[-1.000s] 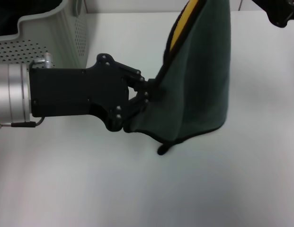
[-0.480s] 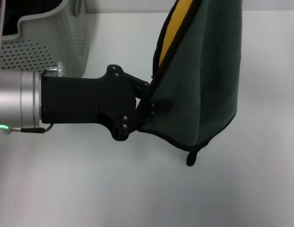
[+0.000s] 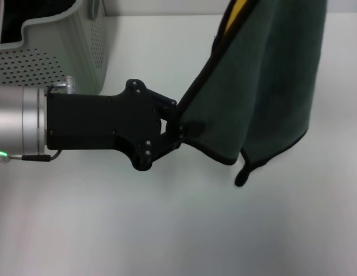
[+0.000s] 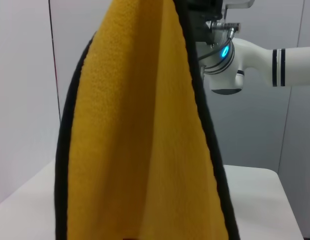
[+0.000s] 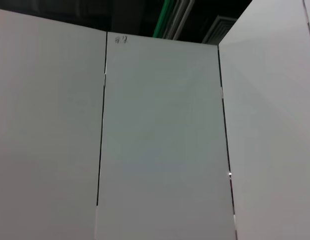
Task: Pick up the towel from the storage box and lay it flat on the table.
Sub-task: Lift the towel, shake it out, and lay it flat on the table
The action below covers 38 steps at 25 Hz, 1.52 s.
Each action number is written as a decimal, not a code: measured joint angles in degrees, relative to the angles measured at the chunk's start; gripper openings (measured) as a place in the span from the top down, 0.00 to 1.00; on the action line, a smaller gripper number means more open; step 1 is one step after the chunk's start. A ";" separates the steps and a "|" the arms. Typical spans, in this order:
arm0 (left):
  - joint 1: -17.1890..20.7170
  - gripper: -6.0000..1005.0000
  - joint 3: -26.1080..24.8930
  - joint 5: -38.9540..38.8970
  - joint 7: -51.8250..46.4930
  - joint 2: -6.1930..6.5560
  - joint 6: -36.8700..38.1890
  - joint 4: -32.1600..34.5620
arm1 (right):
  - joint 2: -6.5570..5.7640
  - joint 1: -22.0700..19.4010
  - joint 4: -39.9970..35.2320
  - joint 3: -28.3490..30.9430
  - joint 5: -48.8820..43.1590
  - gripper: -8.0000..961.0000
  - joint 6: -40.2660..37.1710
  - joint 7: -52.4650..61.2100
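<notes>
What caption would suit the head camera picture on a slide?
The left claw pinches the edge of the hanging green towel above the white table, the storage box behind it.

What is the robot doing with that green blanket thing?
That is a towel, dark green on one side and yellow on the other. It hangs in the air above the white table, already out of the storage box at the back left. The left gripper pinches one lower edge of it. The top of the towel runs out of the head view, so what holds it up there is not seen. It is not lying flat yet, and its little black loop dangles at the bottom.
</notes>
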 joint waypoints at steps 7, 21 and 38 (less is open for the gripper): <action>-0.17 0.93 -0.53 0.00 0.00 0.00 -0.01 -0.04 | 0.05 -1.45 -0.10 1.86 -0.03 0.98 -0.93 0.03; -1.28 0.92 -1.61 -0.79 0.01 0.01 2.16 -1.75 | 0.10 -2.43 0.83 3.52 -0.51 0.97 -1.75 0.10; -3.48 0.92 -4.58 -2.43 1.64 0.00 6.30 -7.85 | 0.59 -2.53 2.18 3.52 -0.59 0.96 -3.27 0.62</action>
